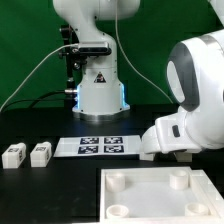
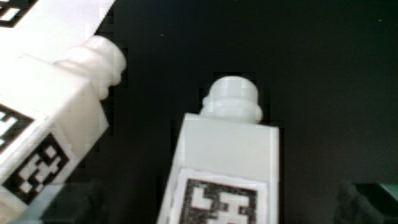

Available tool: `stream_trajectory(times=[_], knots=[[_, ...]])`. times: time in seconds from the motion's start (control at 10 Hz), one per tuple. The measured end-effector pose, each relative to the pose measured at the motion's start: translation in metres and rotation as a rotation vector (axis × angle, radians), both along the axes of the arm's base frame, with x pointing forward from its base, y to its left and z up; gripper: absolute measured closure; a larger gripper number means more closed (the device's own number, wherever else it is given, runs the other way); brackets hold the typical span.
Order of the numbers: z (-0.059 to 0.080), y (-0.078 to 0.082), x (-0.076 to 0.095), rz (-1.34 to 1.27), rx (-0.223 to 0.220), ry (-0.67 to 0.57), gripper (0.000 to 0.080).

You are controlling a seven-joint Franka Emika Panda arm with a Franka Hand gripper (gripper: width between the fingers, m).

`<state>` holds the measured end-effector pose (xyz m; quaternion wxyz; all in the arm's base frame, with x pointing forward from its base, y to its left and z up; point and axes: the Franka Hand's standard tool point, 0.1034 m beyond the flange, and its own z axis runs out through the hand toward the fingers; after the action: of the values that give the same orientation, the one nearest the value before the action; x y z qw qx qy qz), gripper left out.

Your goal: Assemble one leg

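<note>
Straddling one leg [image 2: 226, 165], the gripper [image 2: 214, 206] shows blurred fingers [image 2: 50, 205] set wide, holding nothing; a second leg [image 2: 54, 110] lies just beside. In the exterior view, the socketed board [image 1: 150, 190] lies nearest, then the marker board [image 1: 100, 147], two more legs [image 1: 13, 153] at its left.

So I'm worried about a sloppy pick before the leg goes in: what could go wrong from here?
Two risks, I'd say. In the wrist view the middle leg lies close to a neighbouring leg set at another angle, so a closing claw might knock the neighbour. The middle leg ends in a rounded peg; a grip near it could slip or tilt the leg. The claw shows clearly in neither view, so its alignment can't be checked.
</note>
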<state>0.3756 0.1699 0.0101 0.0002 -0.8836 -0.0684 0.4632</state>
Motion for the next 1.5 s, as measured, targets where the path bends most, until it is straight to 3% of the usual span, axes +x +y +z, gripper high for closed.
stream_trajectory(times=[0.1, 0.2, 0.4, 1.1, 1.3, 1.4, 1.5], knots=[[0.000, 0.000, 0.000, 0.000, 0.000, 0.000, 0.0279], [0.000, 0.000, 0.000, 0.000, 0.000, 0.000, 0.0279], [0.000, 0.000, 0.000, 0.000, 0.000, 0.000, 0.0513], [0.001, 0.000, 0.001, 0.000, 0.002, 0.001, 0.0512], [0.040, -0.011, 0.030, 0.005, 0.025, -0.013, 0.0511], [0.071, -0.019, 0.044, 0.004, 0.029, -0.016, 0.0511], [0.092, -0.026, 0.058, 0.008, 0.051, -0.047, 0.0511]])
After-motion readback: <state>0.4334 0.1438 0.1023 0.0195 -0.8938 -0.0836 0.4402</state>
